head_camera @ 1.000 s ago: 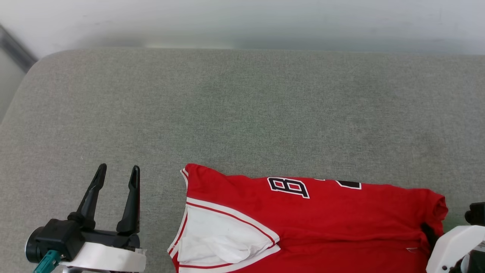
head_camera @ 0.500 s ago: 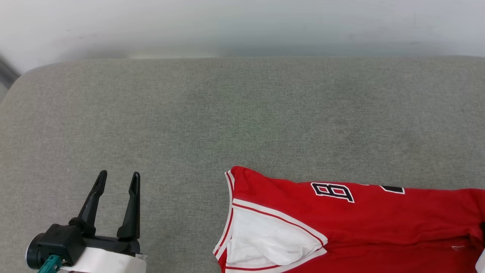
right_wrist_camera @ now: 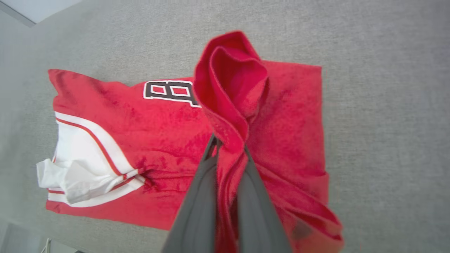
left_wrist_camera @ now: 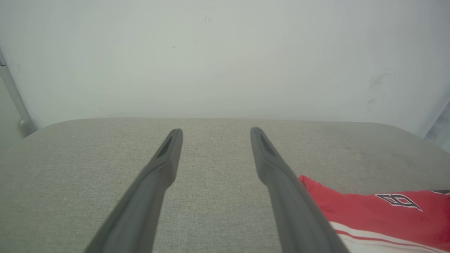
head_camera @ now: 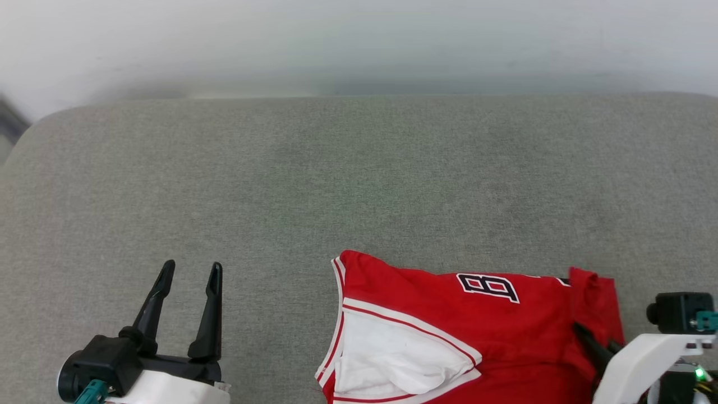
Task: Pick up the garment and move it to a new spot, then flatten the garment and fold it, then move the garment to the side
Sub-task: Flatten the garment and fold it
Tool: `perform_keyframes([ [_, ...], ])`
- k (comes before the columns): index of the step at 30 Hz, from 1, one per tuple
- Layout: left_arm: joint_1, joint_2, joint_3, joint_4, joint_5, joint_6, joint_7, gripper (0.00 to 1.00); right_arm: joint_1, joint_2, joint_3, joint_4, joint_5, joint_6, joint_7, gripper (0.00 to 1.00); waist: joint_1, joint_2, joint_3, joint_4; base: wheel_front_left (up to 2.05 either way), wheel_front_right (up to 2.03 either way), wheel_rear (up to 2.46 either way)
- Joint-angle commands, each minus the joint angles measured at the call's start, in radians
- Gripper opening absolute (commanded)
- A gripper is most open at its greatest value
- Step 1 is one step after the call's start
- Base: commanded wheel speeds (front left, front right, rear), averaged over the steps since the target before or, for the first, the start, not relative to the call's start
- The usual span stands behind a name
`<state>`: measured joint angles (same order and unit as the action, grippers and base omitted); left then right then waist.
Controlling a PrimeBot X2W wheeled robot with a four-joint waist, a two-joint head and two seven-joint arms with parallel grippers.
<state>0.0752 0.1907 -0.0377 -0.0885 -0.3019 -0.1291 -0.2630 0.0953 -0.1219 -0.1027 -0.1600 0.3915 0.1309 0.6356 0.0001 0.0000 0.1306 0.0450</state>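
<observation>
Garment: The red jersey T-shirt with white short sleeves (head_camera: 449,320) is lying on the near part of the grey fabric-covered bench (head_camera: 359,168), with its black-and-white letter "B" (head_camera: 488,286) facing up.
Long axis: It is running left to right across the head view. The white sleeve (head_camera: 392,365) is pointing to the robot's left and the plain red end to its right.
Right gripper: The right gripper (right_wrist_camera: 228,146) is clamping shut on a bunched fold of the red end, which is rising off the bench and leaning over the rest of the cloth.
Left gripper: The left gripper (head_camera: 192,269) is hovering over bare bench with its fingers spread wide and empty, well apart from the sleeve end and to its left.
Nearer arm: The right arm is gripping the cloth; the left is lying nearer only to the sleeve end.
Deciding relation: The held end is probably travelling leftward along the long axis toward the sleeve, so the crease is likely falling across the shirt's middle.
</observation>
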Motion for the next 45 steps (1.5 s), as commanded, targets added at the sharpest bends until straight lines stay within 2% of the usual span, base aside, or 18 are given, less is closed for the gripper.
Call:
perform_keyframes([
  [1, 0.006, -0.003, -0.005, 0.005, -0.001, -0.001, -0.002, 1.0, 0.015, 0.022, 0.018, -0.026, 0.02, 0.0, 0.015, 0.0, -0.0001, 0.0, -0.008, 0.012, 0.0, 0.0, 0.0],
  [8, 0.022, -0.01, 0.016, 0.006, -0.005, -0.001, -0.002, 1.0, 0.009, 0.07, 0.104, -0.073, 0.111, 0.0, 0.043, 0.0, -0.0001, 0.0, -0.023, 0.041, 0.0, 0.0, 0.0],
  [11, 0.023, -0.011, 0.028, 0.004, -0.007, -0.001, -0.002, 1.0, -0.015, 0.072, 0.155, -0.05, 0.224, 0.0, 0.022, 0.0, -0.0001, 0.0, -0.026, 0.052, 0.0, 0.0, 0.0],
  [14, 0.026, -0.014, 0.045, 0.004, -0.008, -0.001, -0.002, 1.0, -0.047, 0.073, 0.216, -0.014, 0.28, 0.0, -0.01, 0.0, -0.0001, 0.0, -0.027, 0.063, 0.0, 0.0, 0.0],
  [28, 0.014, -0.01, 0.053, 0.008, -0.016, -0.001, -0.002, 1.0, -0.146, 0.072, 0.392, 0.221, 0.331, 0.0, -0.175, 0.0, -0.0001, 0.0, -0.019, 0.115, 0.0, 0.0, 0.0],
  [29, 0.013, -0.011, 0.052, 0.009, -0.017, -0.001, -0.002, 1.0, -0.154, 0.072, 0.397, 0.238, 0.329, 0.0, -0.186, 0.26, -0.0001, 0.0, -0.019, 0.116, 0.0, 0.0, 0.0],
  [30, 0.012, -0.012, 0.052, 0.01, -0.017, -0.001, -0.002, 1.0, -0.165, 0.072, 0.41, 0.25, 0.33, 0.0, -0.196, 1.0, -0.0001, 0.0, -0.019, 0.118, 0.0, 0.0, 0.0],
  [34, 0.013, -0.013, 0.049, 0.014, -0.016, -0.001, -0.002, 1.0, -0.186, 0.073, 0.485, 0.26, 0.376, 0.0, -0.212, 1.0, -0.0001, 0.0, -0.021, 0.116, 0.0, 0.0, 0.0],
  [38, 0.015, -0.014, 0.046, 0.017, -0.018, -0.001, -0.002, 1.0, -0.205, 0.07, 0.501, 0.254, 0.389, 0.0, -0.223, 1.0, -0.0001, 0.0, -0.026, 0.108, 0.0, 0.0, 0.0],
  [42, 0.015, -0.014, 0.049, 0.013, -0.03, -0.001, -0.002, 1.0, -0.23, 0.071, 0.466, 0.251, 0.337, 0.0, -0.238, 1.0, -0.0001, 0.0, -0.036, 0.092, 0.0, 0.0, 0.0],
  [45, 0.02, -0.007, 0.046, 0.012, -0.032, -0.001, -0.002, 1.0, -0.271, 0.072, 0.435, 0.23, 0.249, 0.0, -0.244, 1.0, -0.0001, 0.0, -0.041, 0.076, 0.0, 0.0, 0.0],
])
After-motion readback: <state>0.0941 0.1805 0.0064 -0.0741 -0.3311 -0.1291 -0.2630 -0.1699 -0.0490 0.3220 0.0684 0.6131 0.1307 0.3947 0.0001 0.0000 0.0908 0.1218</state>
